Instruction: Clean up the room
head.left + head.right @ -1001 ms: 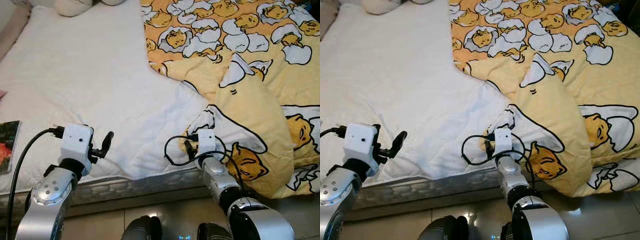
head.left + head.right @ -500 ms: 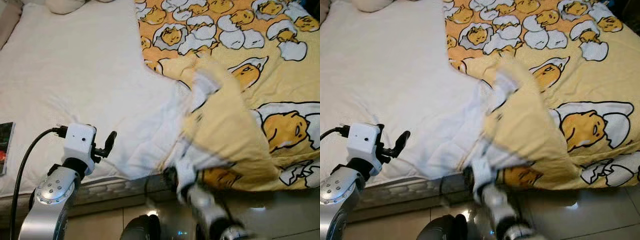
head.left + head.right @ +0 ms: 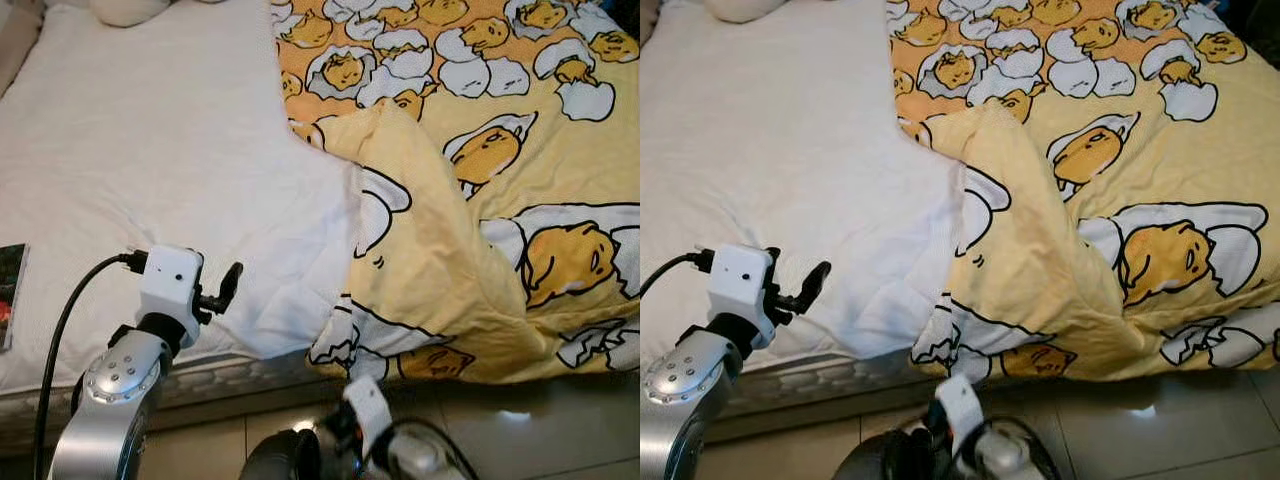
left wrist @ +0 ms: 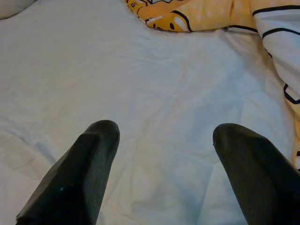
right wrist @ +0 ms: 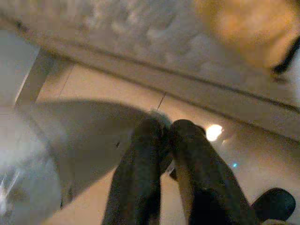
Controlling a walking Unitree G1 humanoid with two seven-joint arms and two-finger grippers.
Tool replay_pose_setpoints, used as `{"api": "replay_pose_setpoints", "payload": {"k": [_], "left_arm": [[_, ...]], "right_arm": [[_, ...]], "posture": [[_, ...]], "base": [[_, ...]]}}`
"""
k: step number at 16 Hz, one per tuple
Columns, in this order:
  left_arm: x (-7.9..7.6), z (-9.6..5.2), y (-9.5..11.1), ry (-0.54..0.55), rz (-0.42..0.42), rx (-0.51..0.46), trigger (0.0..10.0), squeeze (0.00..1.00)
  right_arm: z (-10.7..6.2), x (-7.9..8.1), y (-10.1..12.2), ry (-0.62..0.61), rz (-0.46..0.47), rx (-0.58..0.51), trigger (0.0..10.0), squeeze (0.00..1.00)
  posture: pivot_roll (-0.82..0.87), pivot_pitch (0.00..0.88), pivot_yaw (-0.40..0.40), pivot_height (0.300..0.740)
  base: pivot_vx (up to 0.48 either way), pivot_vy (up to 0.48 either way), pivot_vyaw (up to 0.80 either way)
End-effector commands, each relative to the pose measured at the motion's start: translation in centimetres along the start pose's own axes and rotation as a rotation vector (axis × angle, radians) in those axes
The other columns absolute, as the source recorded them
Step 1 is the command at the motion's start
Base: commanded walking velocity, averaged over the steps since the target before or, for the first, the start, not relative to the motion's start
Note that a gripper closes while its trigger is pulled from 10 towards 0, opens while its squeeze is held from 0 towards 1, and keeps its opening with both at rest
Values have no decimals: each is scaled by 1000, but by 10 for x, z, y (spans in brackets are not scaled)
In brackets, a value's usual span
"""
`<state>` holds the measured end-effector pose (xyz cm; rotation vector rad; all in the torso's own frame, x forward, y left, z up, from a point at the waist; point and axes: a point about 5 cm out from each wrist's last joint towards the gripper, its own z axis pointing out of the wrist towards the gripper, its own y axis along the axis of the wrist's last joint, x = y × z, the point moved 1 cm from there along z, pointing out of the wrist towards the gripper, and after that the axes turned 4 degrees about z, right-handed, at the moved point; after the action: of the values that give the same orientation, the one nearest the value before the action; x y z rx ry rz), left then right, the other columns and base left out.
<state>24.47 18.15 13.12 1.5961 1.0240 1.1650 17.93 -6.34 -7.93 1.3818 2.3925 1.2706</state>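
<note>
- The yellow blanket [image 3: 470,180] covers the right side of the bed [image 3: 150,160]; its folded edge droops over the bed's near edge.
- Left gripper [image 4: 164,140] hovers over the white sheet, fingers wide apart, holding nothing.
- Right gripper [image 5: 164,136] hangs below the bed's edge over the floor [image 5: 93,93], fingers pressed together, apparently empty.
- Best regrasp the blanket's drooping corner [image 3: 350,345] firmly before pulling it across.
- A book [image 3: 10,290] lies on the bed's left edge, a pillow [image 3: 125,10] at its far end.

No lettering, number or brand mark can be read anywhere. The yellow blanket [image 3: 470,150] is printed with cartoon egg figures, no words among them. A book [image 3: 10,300] is seen at the bed's edge, its cover too small to be read.
</note>
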Motion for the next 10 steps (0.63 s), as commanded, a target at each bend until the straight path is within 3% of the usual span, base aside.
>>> {"api": "replay_pose_setpoints", "payload": {"k": [1, 3, 4, 5, 9, 10], "left_arm": [[1, -2, -7, 3, 2, 29, 10000, 0], [0, -1, -8, 2, 2, 31, 10000, 0], [0, 0, -7, 0, 1, 26, 10000, 0], [0, 2, -7, 3, -1, 21, 10000, 0], [-5, 2, -7, -3, -14, 15, 10000, 0], [-8, 3, -7, -10, -20, 14, 10000, 0]], "right_arm": [[1, 8, -4, 43, -25, 15, 0, 0], [-2, 9, -12, 63, -84, 46, 0, 0], [-1, 0, 2, -20, -70, -24, 7490, 0], [-1, -7, 15, -78, -64, -90, 10000, 0], [-10, -28, 72, -275, -71, -395, 10000, 0], [-14, -32, 91, -308, -6, -505, 10000, 0]], "posture": [[99, 179, 145, 740], [94, 175, 146, 740], [93, 171, 144, 740], [90, 166, 140, 740], [74, 161, 131, 740], [74, 161, 130, 740]], "base": [[0, 0, 0], [0, 0, 0], [0, 0, 0], [0, 0, 0], [0, 0, 0], [0, 0, 0]]}}
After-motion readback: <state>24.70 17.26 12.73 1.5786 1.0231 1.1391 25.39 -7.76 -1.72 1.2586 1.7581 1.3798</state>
